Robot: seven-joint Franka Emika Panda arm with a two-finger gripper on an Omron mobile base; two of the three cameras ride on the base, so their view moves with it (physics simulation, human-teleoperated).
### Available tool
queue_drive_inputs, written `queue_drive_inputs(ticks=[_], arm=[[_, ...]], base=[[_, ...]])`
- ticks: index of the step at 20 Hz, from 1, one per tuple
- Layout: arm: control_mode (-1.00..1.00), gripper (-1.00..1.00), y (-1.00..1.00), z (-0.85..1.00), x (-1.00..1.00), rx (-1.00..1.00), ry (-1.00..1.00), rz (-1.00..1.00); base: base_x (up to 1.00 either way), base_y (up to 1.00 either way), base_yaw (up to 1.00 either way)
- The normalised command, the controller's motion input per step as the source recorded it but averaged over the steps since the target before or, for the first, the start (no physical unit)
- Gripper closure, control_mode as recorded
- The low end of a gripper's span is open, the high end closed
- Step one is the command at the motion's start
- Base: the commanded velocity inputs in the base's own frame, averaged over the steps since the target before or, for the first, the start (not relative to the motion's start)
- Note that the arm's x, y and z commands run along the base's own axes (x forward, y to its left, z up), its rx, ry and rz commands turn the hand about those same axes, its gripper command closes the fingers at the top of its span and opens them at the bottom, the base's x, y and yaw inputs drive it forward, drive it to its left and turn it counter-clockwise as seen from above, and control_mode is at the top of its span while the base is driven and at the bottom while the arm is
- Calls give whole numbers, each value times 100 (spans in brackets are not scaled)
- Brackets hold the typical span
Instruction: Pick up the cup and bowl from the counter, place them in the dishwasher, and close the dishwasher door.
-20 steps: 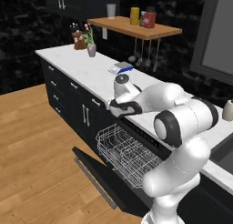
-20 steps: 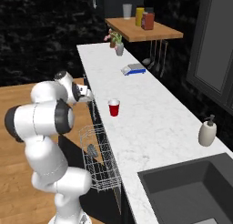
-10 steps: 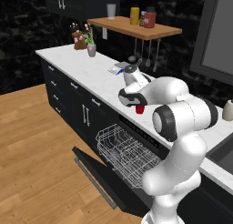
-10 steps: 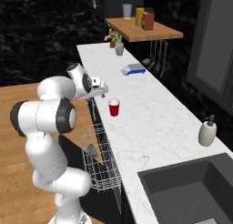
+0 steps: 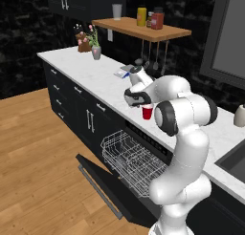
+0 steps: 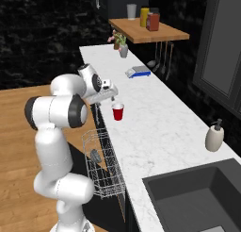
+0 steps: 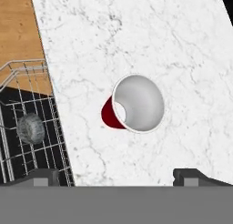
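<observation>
The arm (image 5: 184,148) is glossy white, built from fat rounded links, bulbous like stacked pods, widest near the base at 5 o'clock in the left base view. Dark grey-black rings (image 6: 76,111) mark the joints; one big round dark cap faces out on the elbow (image 5: 165,117). The hand (image 6: 96,82) is a small white block with a dark band; a pale flat bar sits under it. The gripper (image 7: 118,175) ends in two small dark, squarish fingertips (image 7: 189,174). Any cables or screws are too small to make out.
</observation>
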Motion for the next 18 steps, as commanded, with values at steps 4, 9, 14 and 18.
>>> queue_drive_inputs(ticks=[4,9,14,18], arm=[[-100,-100,-9,-34,38,0,15,1],[-100,-100,-5,-34,51,0,9,3],[-100,-100,-4,-37,55,0,9,4],[-100,-100,-12,-34,44,0,8,3]], base=[[0,0,0],[0,0,0],[0,0,0],[0,0,0]])
